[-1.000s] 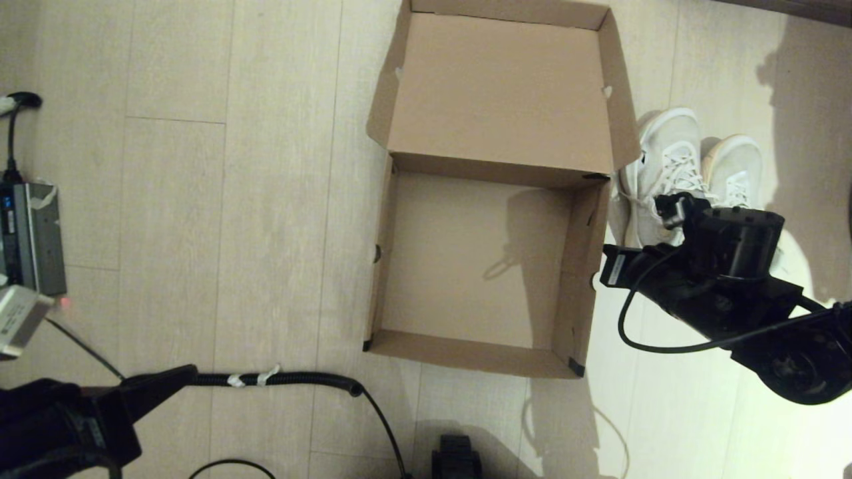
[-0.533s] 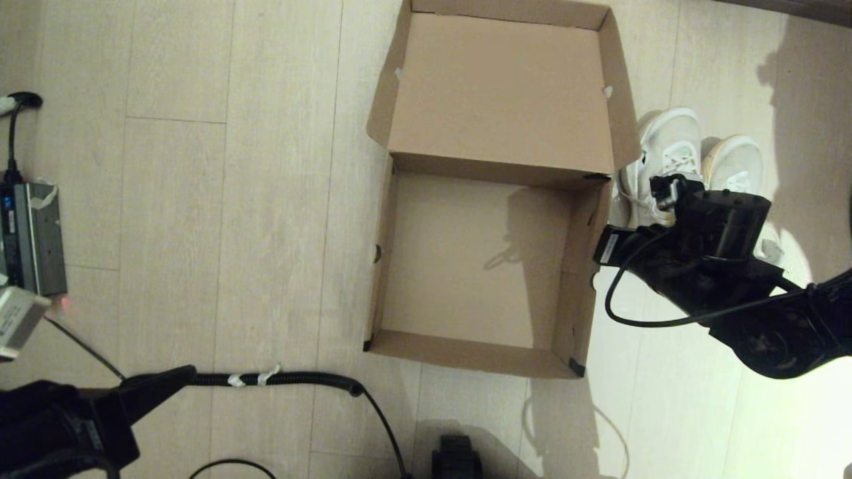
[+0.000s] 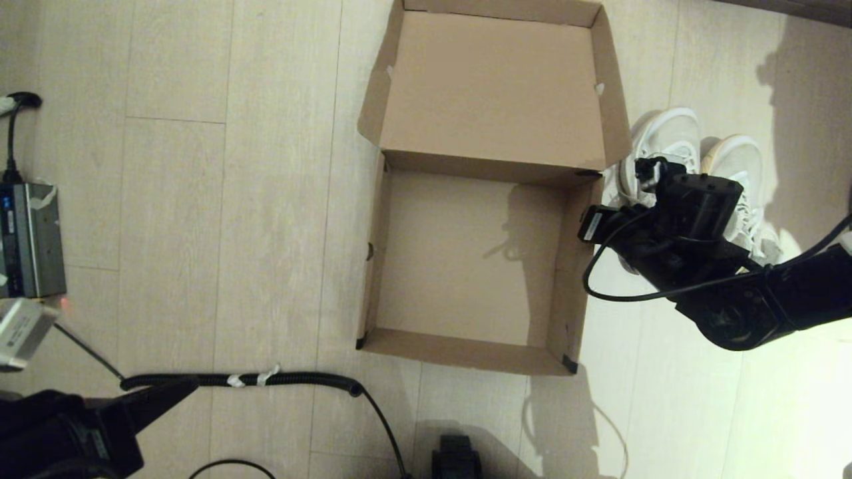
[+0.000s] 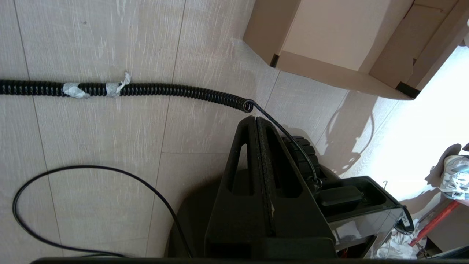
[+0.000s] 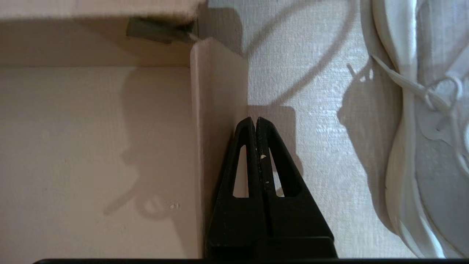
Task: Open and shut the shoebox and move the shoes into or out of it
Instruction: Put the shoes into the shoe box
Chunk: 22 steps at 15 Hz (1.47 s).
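Head view is showing the shoebox lying open and empty, the shoes sitting just beside it. Right wrist view is showing the right gripper closed on nothing, hanging against the box's outer wall; next it likely needs opening over a shoe. Left gripper is idling closed, empty.

Plain brown shoebox with dark corner tape, white shoes, pale wood-grain floor.

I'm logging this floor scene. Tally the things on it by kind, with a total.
Shoebox, open, nothing inside: 1
White shoes, on the floor beside the box: 2
Coiled black cable: 1
Grey device, at the left edge: 1
Total: 5
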Tool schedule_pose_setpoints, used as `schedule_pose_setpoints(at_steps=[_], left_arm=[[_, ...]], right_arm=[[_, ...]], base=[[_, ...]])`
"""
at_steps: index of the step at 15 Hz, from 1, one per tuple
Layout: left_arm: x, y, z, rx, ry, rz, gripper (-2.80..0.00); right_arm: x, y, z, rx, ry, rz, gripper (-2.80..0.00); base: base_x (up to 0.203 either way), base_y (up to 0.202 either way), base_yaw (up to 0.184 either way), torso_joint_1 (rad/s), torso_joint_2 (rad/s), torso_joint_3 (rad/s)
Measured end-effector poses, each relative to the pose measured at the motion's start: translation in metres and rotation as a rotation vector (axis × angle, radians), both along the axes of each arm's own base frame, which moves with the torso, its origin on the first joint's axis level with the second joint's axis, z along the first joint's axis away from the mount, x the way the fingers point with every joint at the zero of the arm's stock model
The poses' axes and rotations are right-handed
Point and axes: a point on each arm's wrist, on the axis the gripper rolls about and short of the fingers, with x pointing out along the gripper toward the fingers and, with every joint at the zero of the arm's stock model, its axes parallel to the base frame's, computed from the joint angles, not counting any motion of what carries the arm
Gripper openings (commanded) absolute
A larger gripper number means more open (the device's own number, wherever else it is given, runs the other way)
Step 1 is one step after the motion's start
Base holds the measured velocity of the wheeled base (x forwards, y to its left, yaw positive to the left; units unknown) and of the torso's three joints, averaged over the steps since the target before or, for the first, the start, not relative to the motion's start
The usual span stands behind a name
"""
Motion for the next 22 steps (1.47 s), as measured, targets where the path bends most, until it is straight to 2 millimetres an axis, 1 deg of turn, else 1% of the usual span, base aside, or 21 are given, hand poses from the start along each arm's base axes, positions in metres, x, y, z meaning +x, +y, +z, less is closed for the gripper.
schedule_pose_setpoints(at_steps=[3, 6, 10, 14, 16, 19, 21, 22], left_arm=[[0.000, 0.000, -0.001, 0.001, 0.004, -0.001, -2.80], [-0.001, 0.000, -0.002, 0.001, 0.006, -0.001, -2.80], [-0.002, 0.000, -0.003, -0.001, 0.008, 0.000, -2.80], [-0.008, 0.001, -0.006, -0.001, 0.002, 0.000, -2.80], [-0.014, 0.002, -0.010, -0.001, 0.000, 0.003, -2.80], [-0.018, 0.003, -0.017, 0.000, 0.015, 0.004, -2.80], [-0.019, 0.003, -0.019, 0.000, 0.018, 0.004, -2.80], [-0.020, 0.003, -0.019, 0.000, 0.018, 0.003, -2.80]], right_arm=[[0.005, 0.003, 0.008, 0.015, -0.031, 0.005, -2.80], [0.008, 0.004, 0.020, 0.024, -0.079, 0.000, -2.80], [-0.001, -0.002, 0.036, 0.022, -0.109, -0.010, -2.80], [-0.018, -0.010, 0.049, 0.023, -0.125, -0.020, -2.80], [-0.014, -0.009, 0.053, 0.030, -0.137, -0.021, -2.80], [0.000, -0.003, 0.062, 0.046, -0.178, -0.045, -2.80], [0.005, -0.002, 0.063, 0.049, -0.186, -0.049, -2.80], [0.005, -0.002, 0.062, 0.049, -0.183, -0.052, -2.80]], base=[[0.000, 0.000, 0.000, 0.000, 0.00, 0.000], [0.000, 0.000, 0.000, 0.000, 0.00, 0.000], [0.000, 0.000, 0.000, 0.000, 0.00, 0.000], [0.000, 0.000, 0.000, 0.000, 0.00, 0.000], [0.000, 0.000, 0.000, 0.000, 0.00, 0.000], [0.000, 0.000, 0.000, 0.000, 0.00, 0.000], [0.000, 0.000, 0.000, 0.000, 0.00, 0.000], [0.000, 0.000, 0.000, 0.000, 0.00, 0.000]])
